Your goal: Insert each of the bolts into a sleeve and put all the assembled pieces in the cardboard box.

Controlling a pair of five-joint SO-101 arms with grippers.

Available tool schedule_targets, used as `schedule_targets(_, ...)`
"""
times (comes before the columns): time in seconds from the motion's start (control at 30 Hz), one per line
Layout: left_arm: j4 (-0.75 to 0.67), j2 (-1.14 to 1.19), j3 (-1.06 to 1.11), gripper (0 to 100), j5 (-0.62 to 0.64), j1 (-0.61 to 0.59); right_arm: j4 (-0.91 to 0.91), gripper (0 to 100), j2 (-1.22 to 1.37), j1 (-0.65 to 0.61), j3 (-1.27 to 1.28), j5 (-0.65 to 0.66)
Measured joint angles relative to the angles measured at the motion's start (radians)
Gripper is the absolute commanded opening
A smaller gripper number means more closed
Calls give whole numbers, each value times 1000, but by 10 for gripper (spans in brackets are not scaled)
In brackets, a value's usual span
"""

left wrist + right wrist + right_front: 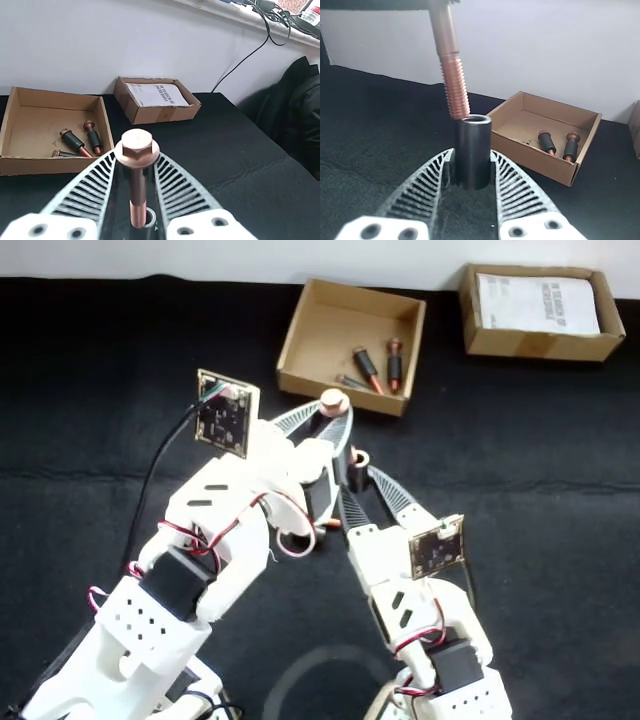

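My left gripper [136, 161] is shut on a copper bolt [137, 172], held upright with its flanged head [334, 402] on top. My right gripper [471, 156] is shut on a dark sleeve [472, 150], upright just below the bolt. The bolt's threaded tip [457, 97] is at the sleeve's open mouth; I cannot tell whether it has entered. The two grippers meet just in front of the cardboard box [310, 335]. Three assembled pieces [378, 365] lie inside the box.
A second cardboard box [480, 338] holding a printed sheet stands at the back right, beside the first. Black cloth covers the table [530, 490]. A white wall rises close behind both boxes.
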Motion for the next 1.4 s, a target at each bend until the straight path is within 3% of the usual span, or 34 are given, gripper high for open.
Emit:
schedule_targets(0.2,-3,44,-11,8,38,0,2,6,0,3,0,0)
schedule_targets(0.43,-117,137,-12,8,48,0,3,6,0,3,0,0)
schedule_targets(0.8,-117,147,-11,8,48,3,3,6,0,3,0,0)
schedule_targets(1.1,163,147,-12,9,46,146,3,6,-2,2,0,0)
schedule_targets(1.27,222,146,-32,16,44,152,3,6,0,0,0,0)
schedule_targets(1.4,247,144,-40,171,35,137,3,6,0,0,0,0)
